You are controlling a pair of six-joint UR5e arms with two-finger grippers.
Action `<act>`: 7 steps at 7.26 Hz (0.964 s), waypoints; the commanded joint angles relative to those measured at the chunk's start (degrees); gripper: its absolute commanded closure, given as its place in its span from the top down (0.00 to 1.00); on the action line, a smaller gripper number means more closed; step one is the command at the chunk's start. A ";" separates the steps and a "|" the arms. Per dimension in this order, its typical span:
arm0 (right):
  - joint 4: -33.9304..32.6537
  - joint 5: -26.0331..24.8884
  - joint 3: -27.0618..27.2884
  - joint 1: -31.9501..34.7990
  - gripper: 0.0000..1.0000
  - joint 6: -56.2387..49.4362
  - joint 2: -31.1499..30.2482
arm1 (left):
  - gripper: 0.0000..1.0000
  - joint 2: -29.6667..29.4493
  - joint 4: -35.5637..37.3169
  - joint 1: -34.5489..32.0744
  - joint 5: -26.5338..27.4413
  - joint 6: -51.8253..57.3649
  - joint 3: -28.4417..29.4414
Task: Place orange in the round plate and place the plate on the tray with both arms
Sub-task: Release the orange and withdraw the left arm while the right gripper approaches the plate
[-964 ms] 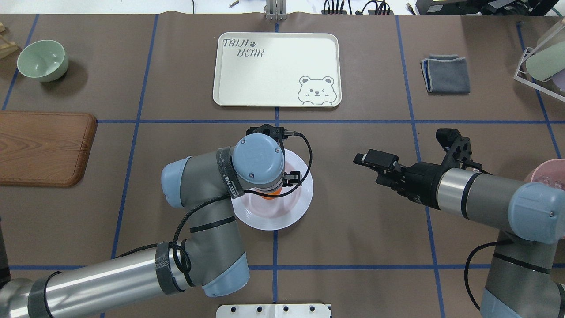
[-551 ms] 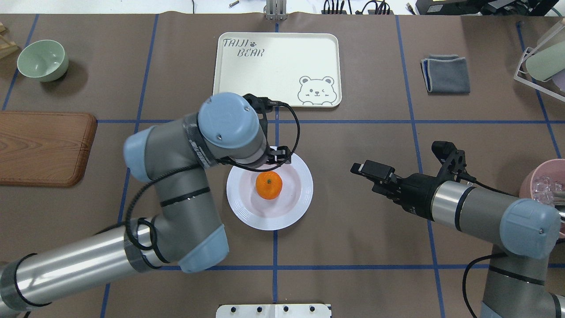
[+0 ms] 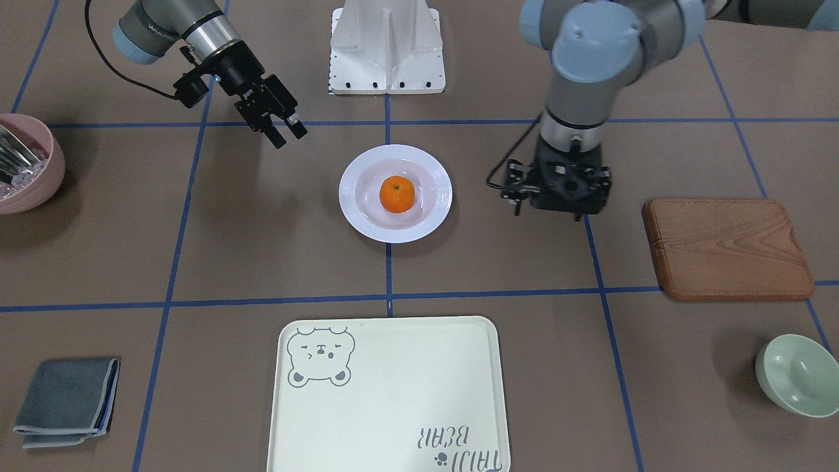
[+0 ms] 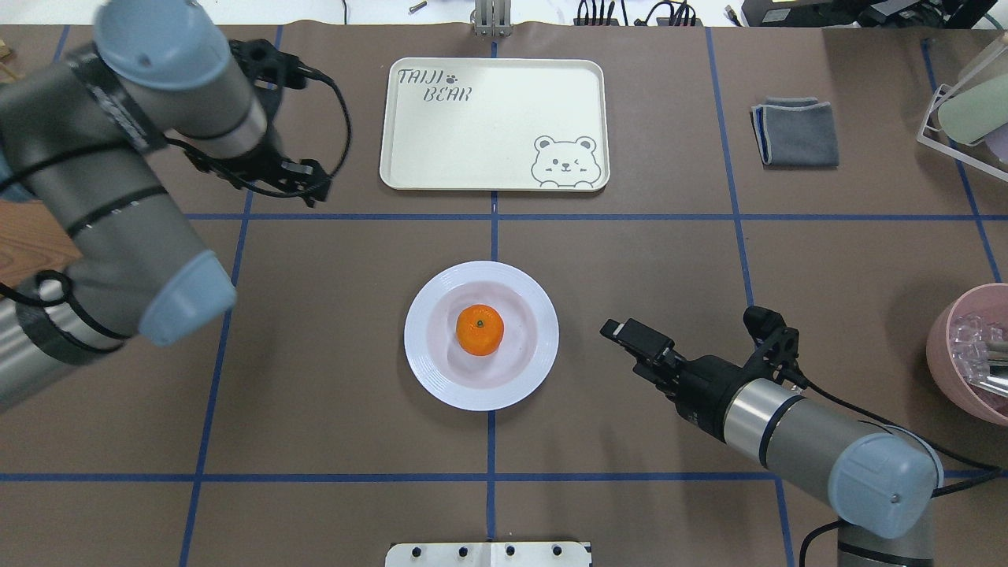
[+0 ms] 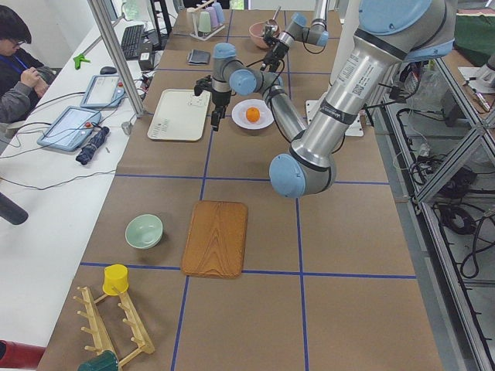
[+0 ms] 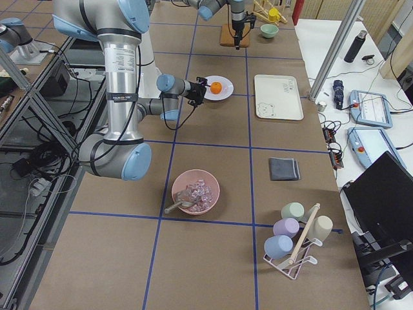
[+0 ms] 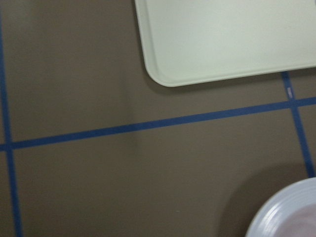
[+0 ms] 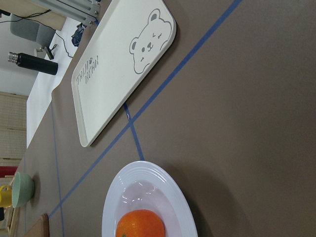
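The orange [image 4: 480, 329] [image 3: 397, 194] lies in the middle of the round plate [image 4: 421, 340] [image 3: 351, 196], which rests on the table at its centre. The tray [image 4: 494, 124] [image 3: 387, 400] lies bare beyond the plate, apart from it. My left gripper [image 3: 557, 210] [image 4: 264, 177] hangs pointing down over bare table, well off the plate's left side, open and holding nothing. Well above the table beside the plate's right rim, my right gripper [image 3: 286, 136] [image 4: 610, 327] aims at it with fingers apart, a short gap from the rim. The right wrist view shows orange [image 8: 140, 224], plate [image 8: 148, 190] and tray [image 8: 123, 74].
A wooden board [image 3: 727, 249] and a pale green bowl [image 3: 796, 373] sit on my left side. A folded grey cloth [image 4: 795, 130], a pink bowl of ice [image 4: 972, 354] and a cup rack [image 4: 965, 102] are on my right. A person [image 5: 15, 54] sits past the table's far edge.
My left gripper rose from over the orange in the plate and swung away to the far left. My right gripper drew back toward me and lower beside the plate's right rim.
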 commanded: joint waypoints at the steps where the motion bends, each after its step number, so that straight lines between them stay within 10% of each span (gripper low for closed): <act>1: -0.28 -2.89 -4.82 -1.54 0.98 3.05 5.51 | 0.98 7.47 1.42 -15.69 -5.43 26.48 1.46; 3: -0.28 -2.90 -4.84 -1.72 0.98 3.05 5.71 | 0.98 11.53 -0.06 -30.55 -11.10 50.21 10.40; 7: -0.46 -3.34 -6.76 -2.51 0.98 3.49 6.41 | 0.98 17.33 -5.59 -45.89 -21.37 54.54 23.51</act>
